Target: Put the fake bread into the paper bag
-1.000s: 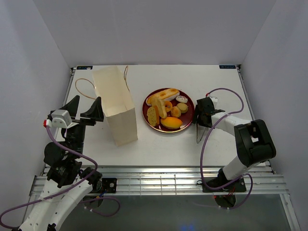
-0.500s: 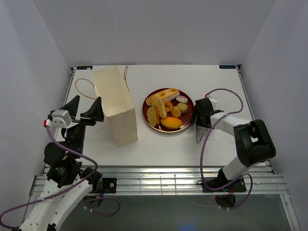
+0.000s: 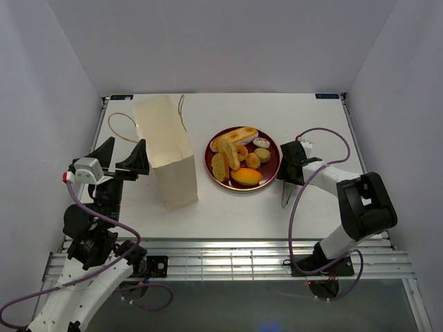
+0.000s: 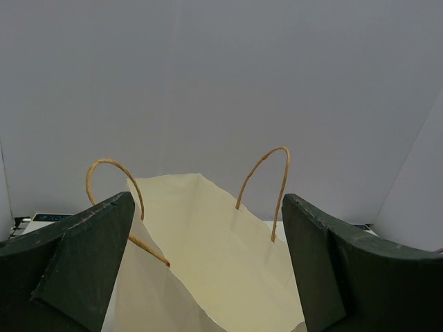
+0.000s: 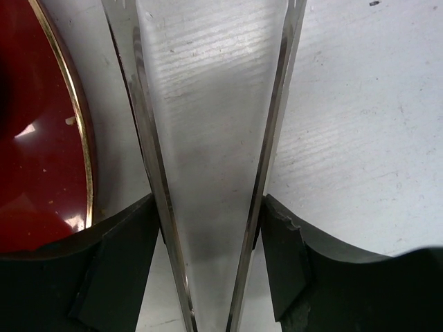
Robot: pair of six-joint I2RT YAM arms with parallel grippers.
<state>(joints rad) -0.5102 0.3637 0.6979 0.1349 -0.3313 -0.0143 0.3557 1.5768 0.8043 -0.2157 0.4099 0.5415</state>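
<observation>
The fake bread (image 3: 239, 155), a baguette, rolls, a slice and small donuts, lies piled on a round dark-red plate (image 3: 275, 170) at mid-table. The cream paper bag (image 3: 166, 149) stands open to the plate's left, also in the left wrist view (image 4: 208, 256). My left gripper (image 3: 123, 162) is open and empty, just left of the bag; in its wrist view (image 4: 208, 207) the bag's mouth sits between the fingers. My right gripper (image 3: 289, 173) is closing on metal tongs (image 3: 284, 194) just right of the plate. The right wrist view shows the gripper (image 5: 208, 242) pressing both tong arms (image 5: 145, 138).
The plate's gold rim (image 5: 83, 159) lies close to the left of the tongs. The bag's brown cord handles (image 4: 266, 176) stick up. White walls enclose the table on three sides. A purple cable (image 3: 325, 135) arcs beside the right arm.
My right gripper has shifted very slightly toward the plate with the tongs in it. The left arm, bag and bread have not moved.
</observation>
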